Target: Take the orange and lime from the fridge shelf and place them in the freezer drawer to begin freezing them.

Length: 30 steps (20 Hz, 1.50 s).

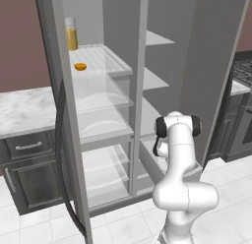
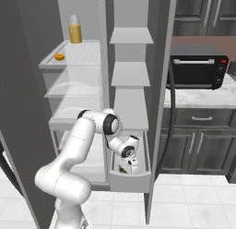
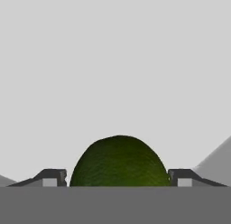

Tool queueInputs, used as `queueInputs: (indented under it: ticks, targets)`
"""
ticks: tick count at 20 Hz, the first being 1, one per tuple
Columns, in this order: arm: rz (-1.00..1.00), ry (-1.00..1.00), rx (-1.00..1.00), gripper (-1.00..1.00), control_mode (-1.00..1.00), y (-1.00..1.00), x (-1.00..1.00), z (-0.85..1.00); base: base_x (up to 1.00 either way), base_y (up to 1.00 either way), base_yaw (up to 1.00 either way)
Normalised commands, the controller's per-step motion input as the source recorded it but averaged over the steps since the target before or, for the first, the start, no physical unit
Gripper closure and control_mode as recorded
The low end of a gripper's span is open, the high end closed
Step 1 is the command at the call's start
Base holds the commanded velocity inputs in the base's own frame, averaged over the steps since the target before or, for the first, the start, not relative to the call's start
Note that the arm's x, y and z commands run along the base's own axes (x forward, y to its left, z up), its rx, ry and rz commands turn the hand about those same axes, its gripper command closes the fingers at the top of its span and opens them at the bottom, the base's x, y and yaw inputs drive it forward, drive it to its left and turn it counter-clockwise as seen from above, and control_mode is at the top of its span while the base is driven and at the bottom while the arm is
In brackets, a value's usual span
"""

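My gripper [image 3: 117, 175] hangs low inside the freezer drawer [image 2: 131, 183], a pale grey pull-out box at the bottom of the right compartment. It is shut on the lime [image 3: 119, 162], a dark-green round fruit whose sides touch both fingertips. In the right base view the gripper [image 2: 126, 168] points down into the drawer, just above its floor. The orange [image 1: 80, 66] [image 2: 59, 57] lies near the front left of the ridged white fridge shelf [image 1: 108, 58] [image 2: 87, 52], high in the left compartment. The freezer drawer's [image 1: 147, 157] side wall shows behind my arm in the left base view.
A tall glass of orange juice [image 1: 72, 35] [image 2: 75, 30] stands at the back of the shelf. Clear crisper bins [image 1: 103, 105] sit below it. Open fridge doors [image 1: 61, 139] [image 2: 163, 85] flank the arm. A black oven [image 2: 198, 71] sits on the right counter; a marble counter [image 1: 24, 110] lies left.
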Motion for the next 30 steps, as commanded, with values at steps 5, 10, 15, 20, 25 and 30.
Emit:
queueInputs:
  ticks: [5,10,15,20,25,30]
  targets:
    - [-0.01,-0.01,0.00,-1.00,-1.00,0.00,-0.27,0.05,0.00,0.00,0.00]
    - [-0.03,-0.06,0.00,-1.00,-1.00,0.00,-0.51,0.34,0.00,0.00,0.00]
    - [-0.04,-0.09,0.00,-1.00,-1.00,0.00,-0.18,0.59,0.00,0.00,0.00]
    - [-0.05,-0.15,0.00,-1.00,-1.00,0.00,-0.16,0.61,0.00,0.00,0.00]
    - [-0.02,-0.16,-0.02,-1.00,-1.00,0.08,-0.37,0.63,0.00,0.00,0.00]
    - [0.00,-0.14,-0.09,-1.00,-1.00,0.19,-0.47,0.76,0.00,0.00,0.00]
